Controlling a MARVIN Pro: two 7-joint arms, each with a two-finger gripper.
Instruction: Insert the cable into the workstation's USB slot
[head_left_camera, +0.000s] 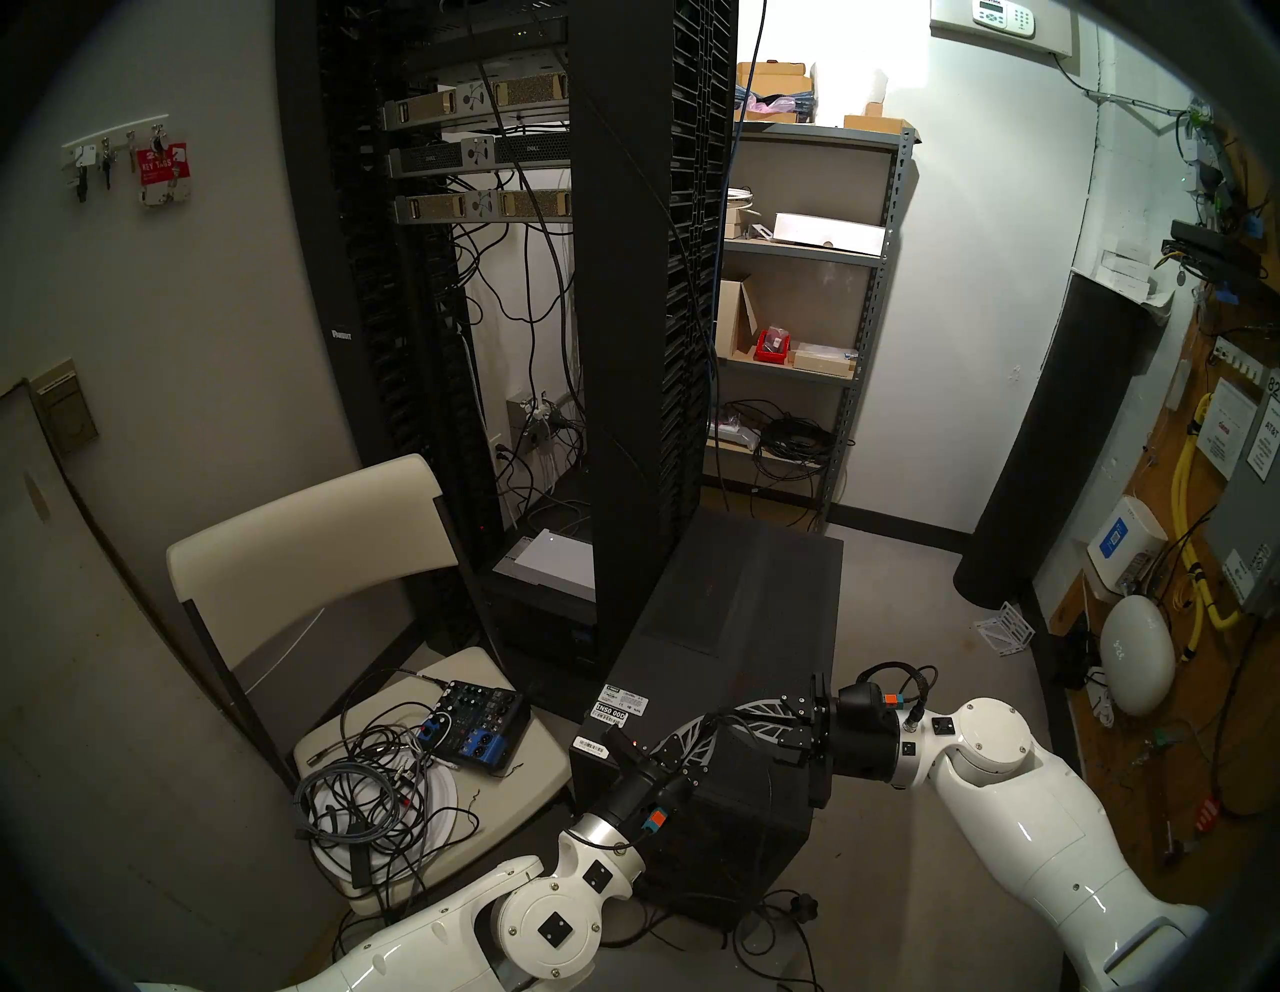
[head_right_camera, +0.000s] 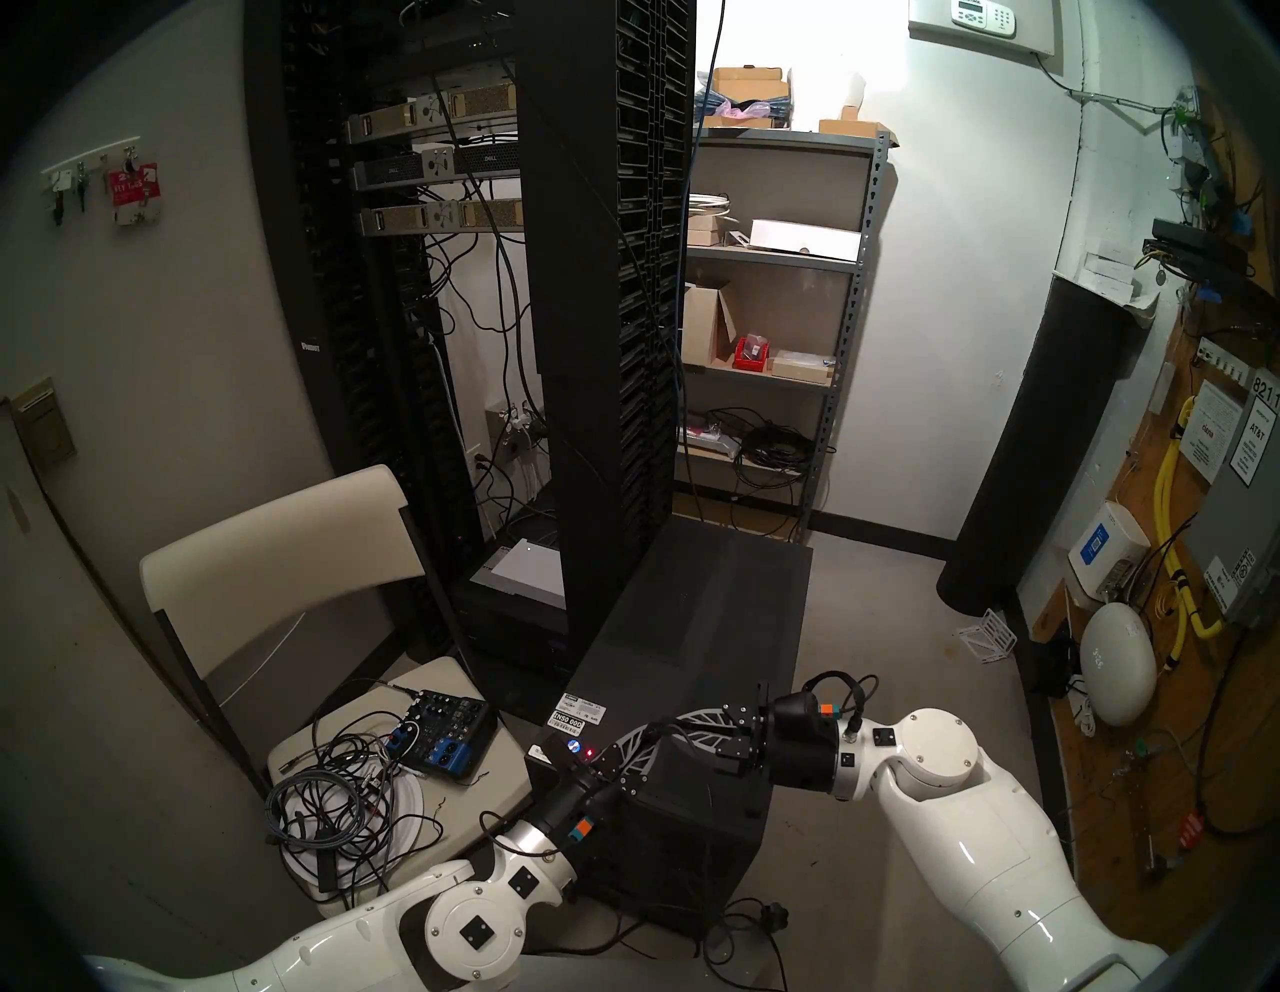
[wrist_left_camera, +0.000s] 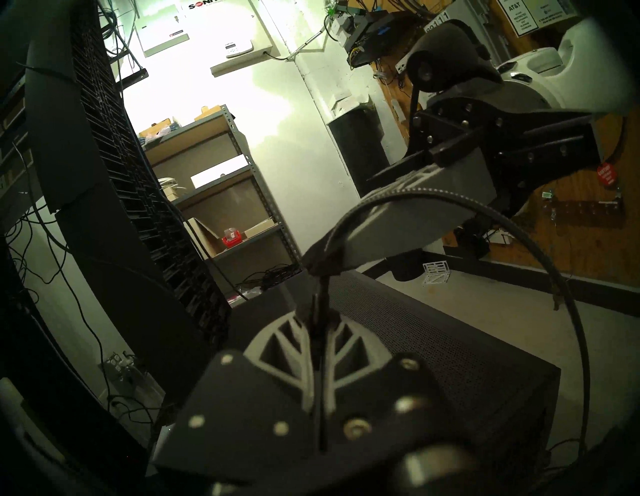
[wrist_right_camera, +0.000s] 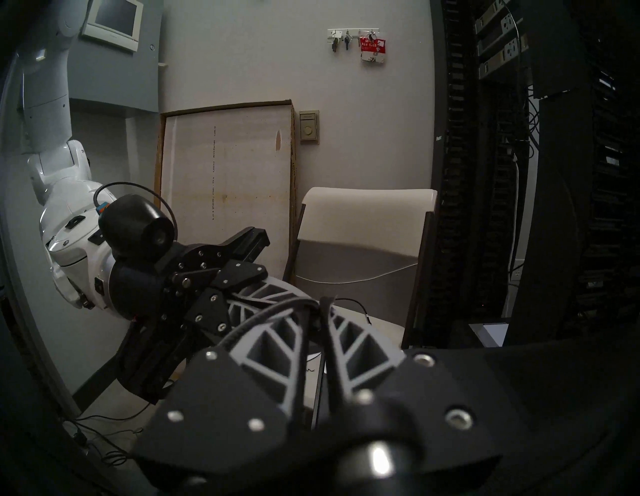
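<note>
The workstation is a black tower case on the floor, with white stickers and a small red light at its front top edge. I cannot make out its USB slot. Both grippers meet tip to tip just above that front top. My left gripper is shut on the thin cable. My right gripper pinches the same cable at its fingertips. From there the cable loops away over the mesh top. The plug is hidden between the fingers.
A beige folding chair to the left carries a small blue-black audio mixer and tangled cords. The tall black server rack rises right behind the workstation. Loose wires lie on the floor at its front.
</note>
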